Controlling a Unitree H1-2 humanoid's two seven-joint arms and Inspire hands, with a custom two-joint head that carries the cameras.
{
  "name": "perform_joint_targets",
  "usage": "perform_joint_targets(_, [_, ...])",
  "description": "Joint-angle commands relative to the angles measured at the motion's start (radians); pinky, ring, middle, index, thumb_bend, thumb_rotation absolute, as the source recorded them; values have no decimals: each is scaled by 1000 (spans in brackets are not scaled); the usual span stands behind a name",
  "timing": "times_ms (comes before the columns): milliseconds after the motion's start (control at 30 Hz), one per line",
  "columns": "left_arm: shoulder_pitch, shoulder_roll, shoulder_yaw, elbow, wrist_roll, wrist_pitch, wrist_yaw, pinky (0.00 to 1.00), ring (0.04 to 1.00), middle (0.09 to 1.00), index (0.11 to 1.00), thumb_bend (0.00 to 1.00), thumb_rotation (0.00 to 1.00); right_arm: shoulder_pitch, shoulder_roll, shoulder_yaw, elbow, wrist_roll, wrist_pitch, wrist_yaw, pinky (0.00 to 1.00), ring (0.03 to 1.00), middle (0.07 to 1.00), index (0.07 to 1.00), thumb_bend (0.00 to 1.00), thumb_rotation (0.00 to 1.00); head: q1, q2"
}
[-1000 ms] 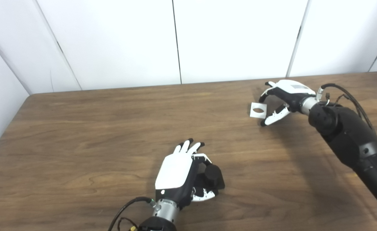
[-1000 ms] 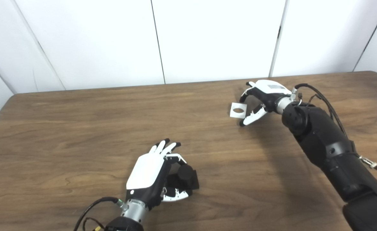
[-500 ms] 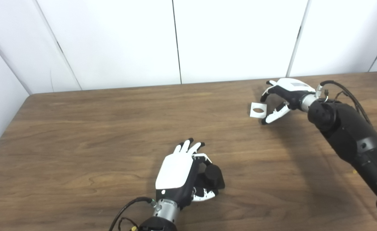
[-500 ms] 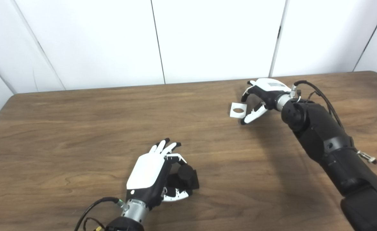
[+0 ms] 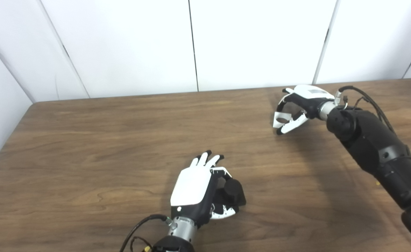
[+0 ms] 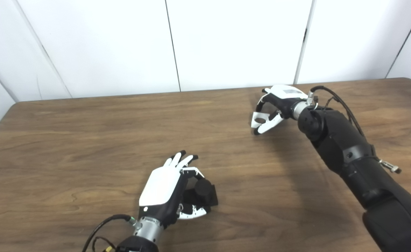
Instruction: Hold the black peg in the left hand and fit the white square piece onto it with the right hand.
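The black peg point(image 5: 234, 193) stands on its square black base on the near middle of the wooden table point(image 5: 86, 140). My left hand point(image 5: 194, 190) is wrapped around the peg, fingers on its far side and thumb on its near side. The white square piece point(image 5: 281, 121), with a round hole in it, lies flat at the far right. My right hand point(image 5: 298, 106) arches over it, curled fingers at its far edge and thumb at its near right edge. Its fingers still stand apart, and the piece rests on the table, partly hidden by them.
White wall panels point(image 5: 191, 45) run close behind the table's far edge. My right forearm point(image 5: 373, 147) stretches across the right side of the table. A cable point(image 5: 139, 227) trails from my left wrist near the front edge.
My right hand has slid left, so its fingers and thumb now straddle the white piece instead of standing beside it. The piece, the peg and my left hand have not moved.
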Motion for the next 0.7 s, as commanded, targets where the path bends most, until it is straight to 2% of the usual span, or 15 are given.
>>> perform_joint_targets(0, [-24,-12,0,0,14,-5,6,991,1000,924,492,512,78,-70,2,-2,-11,-9,-2,3,1000,1000,994,731,825,409,1,1])
perform_joint_targets(300, [-21,-19,-3,-2,21,-2,2,992,1000,927,492,512,78,-79,18,4,13,-17,-10,-8,1000,1000,991,733,827,402,12,4])
perform_joint_targets(667, [-19,-19,-2,-8,18,-4,2,988,1000,926,492,512,78,-70,-4,1,13,-25,-4,-1,1000,1000,993,733,816,384,6,6])
